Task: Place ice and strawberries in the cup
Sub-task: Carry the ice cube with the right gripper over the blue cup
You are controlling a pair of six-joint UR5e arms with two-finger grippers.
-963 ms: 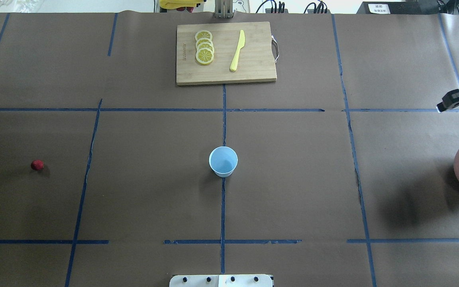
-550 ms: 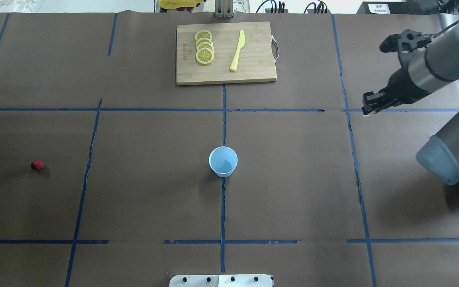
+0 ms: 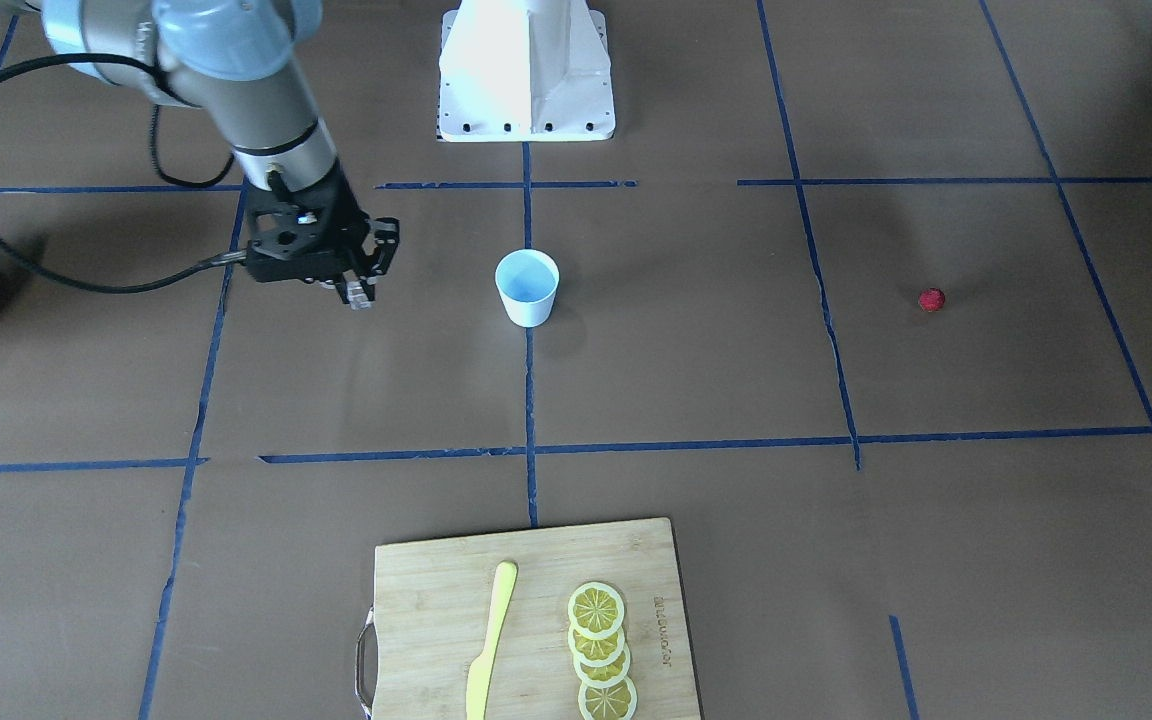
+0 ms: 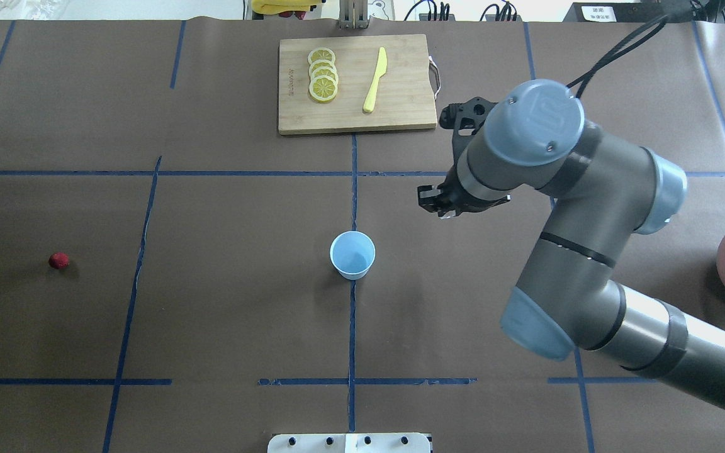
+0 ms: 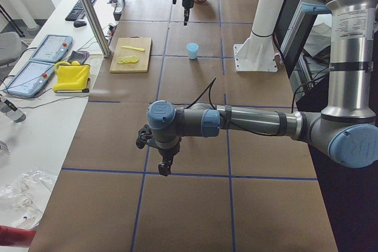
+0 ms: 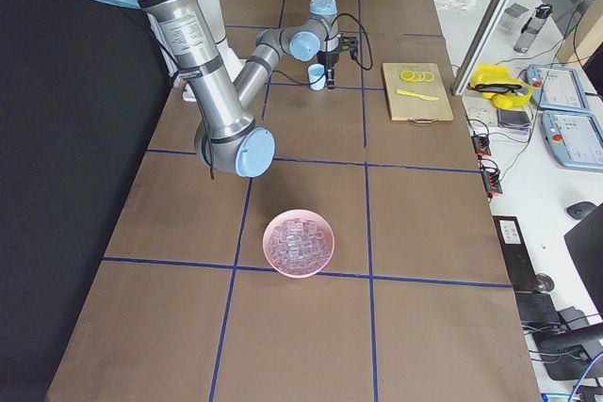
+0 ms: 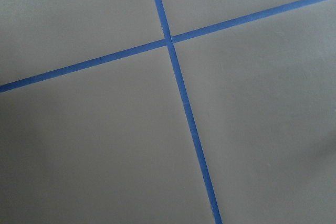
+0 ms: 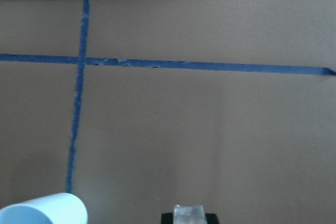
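In the last second the right pincer (image 4: 443,211) has swept in from the right edge of the worktop (image 4: 224,314), beside the bowl (image 4: 724,264) holding the ice (image 6: 298,240). It now hangs near the cup (image 4: 352,254) but not over it. It is clamped on one ice cube (image 8: 189,214), so the drop looks close. The strawberry (image 4: 58,260) lies untouched, well apart to the left. The cube is cut off at the bottom edge of the right wrist view. The left pincer (image 5: 165,168) shows only in a side view, so whether it is apart or together cannot be told.

Pale-blue cup (image 4: 352,255), dark-red strawberry (image 4: 58,260), clear ice cube (image 8: 189,214) — brown table (image 4: 243,296), blue grid.
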